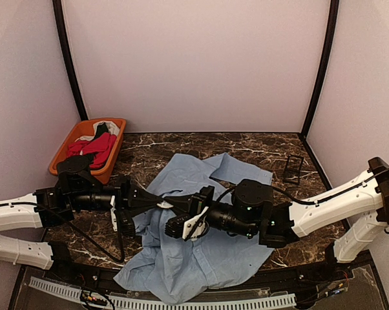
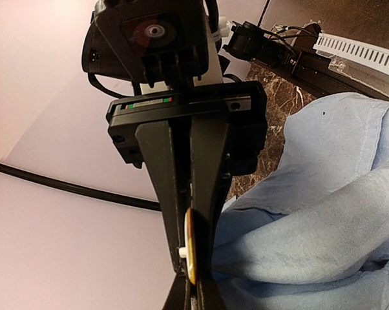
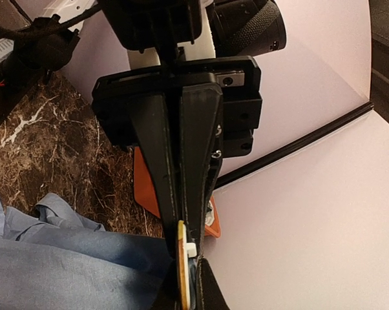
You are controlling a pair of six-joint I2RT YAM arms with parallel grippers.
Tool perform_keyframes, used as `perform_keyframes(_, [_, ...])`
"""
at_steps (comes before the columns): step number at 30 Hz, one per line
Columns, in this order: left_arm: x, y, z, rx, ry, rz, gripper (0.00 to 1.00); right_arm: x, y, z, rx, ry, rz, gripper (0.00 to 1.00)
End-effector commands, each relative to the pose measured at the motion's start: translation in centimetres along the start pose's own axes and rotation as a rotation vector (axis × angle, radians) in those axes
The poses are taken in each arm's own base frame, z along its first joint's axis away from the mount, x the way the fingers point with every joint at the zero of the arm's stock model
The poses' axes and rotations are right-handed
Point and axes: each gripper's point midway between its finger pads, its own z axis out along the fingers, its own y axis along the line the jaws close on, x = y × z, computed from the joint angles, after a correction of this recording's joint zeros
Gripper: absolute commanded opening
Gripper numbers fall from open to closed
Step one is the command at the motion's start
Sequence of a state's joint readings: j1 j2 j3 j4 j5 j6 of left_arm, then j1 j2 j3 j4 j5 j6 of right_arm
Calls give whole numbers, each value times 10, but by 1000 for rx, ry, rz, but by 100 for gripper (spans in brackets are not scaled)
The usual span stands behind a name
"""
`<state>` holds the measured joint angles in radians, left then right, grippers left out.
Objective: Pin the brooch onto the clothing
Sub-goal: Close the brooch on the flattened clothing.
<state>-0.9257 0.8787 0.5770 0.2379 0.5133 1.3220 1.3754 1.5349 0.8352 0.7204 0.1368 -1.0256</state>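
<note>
We hold the brooch (image 3: 181,271) over the light blue shirt (image 1: 181,265), the fingers of the left gripper (image 3: 183,248) and right gripper (image 2: 194,258) both pinching it. Next, we judge, its pin must pierce the fabric.

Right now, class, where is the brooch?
In the top view, the brooch is mid-table, slightly left of centre, pinched where the left gripper and right gripper meet tip to tip, over the light blue shirt.

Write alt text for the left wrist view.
The right arm's black gripper points at the camera, jaws shut on a thin gold disc-shaped brooch seen edge-on. At the picture's right, a rumpled light blue fabric shirt lies on a dark marble-patterned table.
</note>
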Motion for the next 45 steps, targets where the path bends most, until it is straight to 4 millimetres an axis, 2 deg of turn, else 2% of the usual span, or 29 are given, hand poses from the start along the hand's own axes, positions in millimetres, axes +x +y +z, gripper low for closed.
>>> perform_keyframes(1, [-6,18,-2,-77,-15,41,1,0,9,-1,-15,5,-23,0])
perform_keyframes(6, [-5,19,-2,-80,-10,35,1,5,15,1,-20,27,-76,0])
perform_keyframes(12, [-3,19,0,-76,-5,24,1,14,33,1,-58,53,-184,0])
perform_keyframes(20, [0,21,1,-84,6,5,1,17,54,1,-143,64,-253,0])
perform_keyframes(29, [0,21,3,-80,2,-6,1,19,69,7,-253,90,-290,2])
perform_keyframes(38, [-3,21,1,-79,-9,-5,1,22,70,20,-269,124,-245,13])
perform_keyframes(43, [-3,21,0,-79,-7,-1,1,17,62,22,-236,114,-215,18])
perform_keyframes(45, [-3,20,1,-77,-8,0,1,16,56,22,-214,113,-195,26])
